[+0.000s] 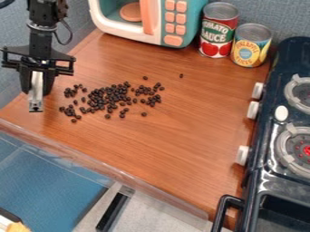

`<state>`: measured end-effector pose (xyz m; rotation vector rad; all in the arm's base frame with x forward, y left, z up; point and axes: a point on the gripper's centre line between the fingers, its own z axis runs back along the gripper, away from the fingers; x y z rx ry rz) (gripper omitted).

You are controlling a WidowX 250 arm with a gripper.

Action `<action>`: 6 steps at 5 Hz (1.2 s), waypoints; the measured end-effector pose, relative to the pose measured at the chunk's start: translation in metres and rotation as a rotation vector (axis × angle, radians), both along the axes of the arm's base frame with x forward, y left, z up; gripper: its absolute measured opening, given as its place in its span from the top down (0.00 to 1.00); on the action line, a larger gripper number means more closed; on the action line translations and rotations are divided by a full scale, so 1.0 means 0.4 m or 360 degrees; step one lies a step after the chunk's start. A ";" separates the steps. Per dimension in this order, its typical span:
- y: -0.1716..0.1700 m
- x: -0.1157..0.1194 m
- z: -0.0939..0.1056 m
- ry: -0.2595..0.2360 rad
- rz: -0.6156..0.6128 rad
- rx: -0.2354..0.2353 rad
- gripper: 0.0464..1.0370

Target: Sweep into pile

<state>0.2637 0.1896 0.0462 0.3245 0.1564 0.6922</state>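
Beans (108, 97) lie near the end effector (37, 84), toward the stove (282, 63).

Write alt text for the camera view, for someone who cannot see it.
Small dark beans, densest mid-spread with strays around, lie on a brown counter; the robot's tool hangs at the picture's left. Behind them are a toy microwave, a red can and a yellow can; a toy stove stands right.
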 end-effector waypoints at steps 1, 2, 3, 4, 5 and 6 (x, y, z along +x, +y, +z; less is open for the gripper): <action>0.006 -0.021 -0.040 0.0034 -0.0024 0.0056 0.69; 0.002 -0.028 -0.060 0.0021 -0.0041 0.0095 0.69; 0.000 -0.026 -0.063 0.0024 -0.0042 0.0100 0.69; -0.021 -0.025 -0.073 0.0023 -0.0060 0.0068 0.69; -0.062 -0.019 -0.075 0.0019 -0.0057 0.0002 0.69; -0.106 -0.007 -0.078 0.0033 -0.0098 -0.0033 0.69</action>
